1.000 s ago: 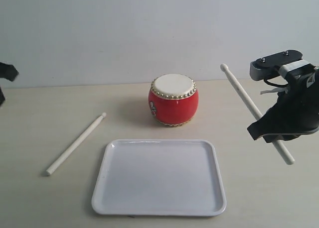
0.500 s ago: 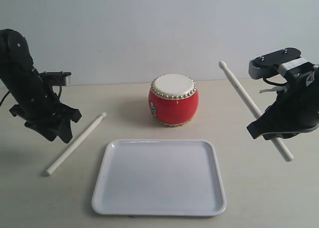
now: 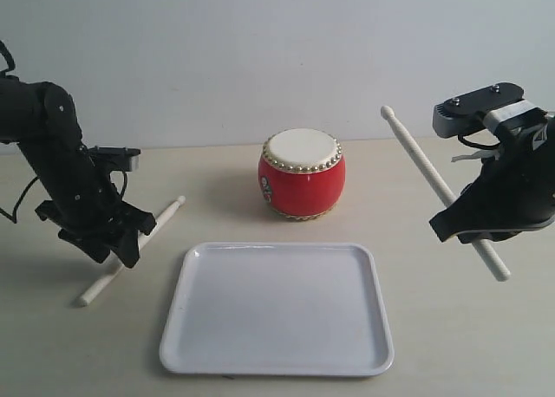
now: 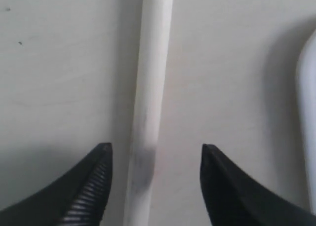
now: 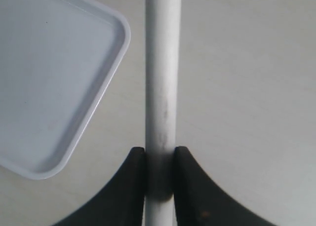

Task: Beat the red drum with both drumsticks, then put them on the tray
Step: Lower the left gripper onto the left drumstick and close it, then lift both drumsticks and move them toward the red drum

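The left gripper [image 4: 154,149] hangs low over the table [image 3: 451,336] with its jaws spread wide. One drumstick [image 4: 151,83] lies flat on the table in the gap between them, running lengthwise through it, with bare table showing on either side, so neither jaw touches it. In the exterior view this stick's rounded tip reaches out past the jaws toward the red drum [image 3: 302,185], while its butt end pokes out on the near side. The tray [image 3: 277,310] lies just outside the jaw nearer the middle of the table, its rounded rim close to that jaw but apart from it. The right gripper [image 5: 159,157] has its jaws closed narrow on the other drumstick [image 5: 162,63], pressing it from both sides. That stick is held off the table at a tilt: its long part rises from the jaws to a tip that sits high and beside the drum, clear of the cream skin, and a short butt end sticks out below the jaws. A corner of the tray lies beneath and to one side of the held stick. The drum stands upright beyond the tray, between the two grippers and well apart from both pairs of jaws.
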You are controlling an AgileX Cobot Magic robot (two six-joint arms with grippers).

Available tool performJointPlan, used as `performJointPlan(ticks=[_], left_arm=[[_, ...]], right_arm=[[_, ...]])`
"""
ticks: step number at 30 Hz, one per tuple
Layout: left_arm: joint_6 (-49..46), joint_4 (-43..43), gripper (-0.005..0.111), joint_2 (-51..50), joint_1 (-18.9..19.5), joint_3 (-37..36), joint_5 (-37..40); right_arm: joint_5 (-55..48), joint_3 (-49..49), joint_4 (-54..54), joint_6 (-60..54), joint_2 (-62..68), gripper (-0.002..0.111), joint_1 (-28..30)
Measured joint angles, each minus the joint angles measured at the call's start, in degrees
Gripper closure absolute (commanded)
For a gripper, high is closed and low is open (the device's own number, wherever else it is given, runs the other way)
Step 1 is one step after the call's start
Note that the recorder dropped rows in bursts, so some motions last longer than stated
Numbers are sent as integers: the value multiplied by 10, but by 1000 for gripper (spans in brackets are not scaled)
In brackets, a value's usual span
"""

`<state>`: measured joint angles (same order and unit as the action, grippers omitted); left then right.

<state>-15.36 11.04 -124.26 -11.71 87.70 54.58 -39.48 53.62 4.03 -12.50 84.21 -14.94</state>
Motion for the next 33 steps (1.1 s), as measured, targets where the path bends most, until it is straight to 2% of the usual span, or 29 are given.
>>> performJointPlan(ticks=[24, 27, 29, 31, 32, 33], left_arm=[[10, -45, 49, -24, 0, 0, -7], [10, -46, 53, -25, 0, 0, -7], [10, -49, 65, -27, 0, 1, -7], [8, -60, 88, -28, 0, 2, -9], [7, -64, 104, -28, 1, 2, -10], [2, -66, 107, -28, 1, 2, -12]], right_arm=[[1, 0, 0, -4, 0, 108, 0], [2, 0, 0, -4, 0, 108, 0], [3, 0, 0, -4, 0, 108, 0], [3, 0, 0, -4, 0, 108, 0], [3, 0, 0, -4, 0, 108, 0], [3, 0, 0, -4, 0, 108, 0]])
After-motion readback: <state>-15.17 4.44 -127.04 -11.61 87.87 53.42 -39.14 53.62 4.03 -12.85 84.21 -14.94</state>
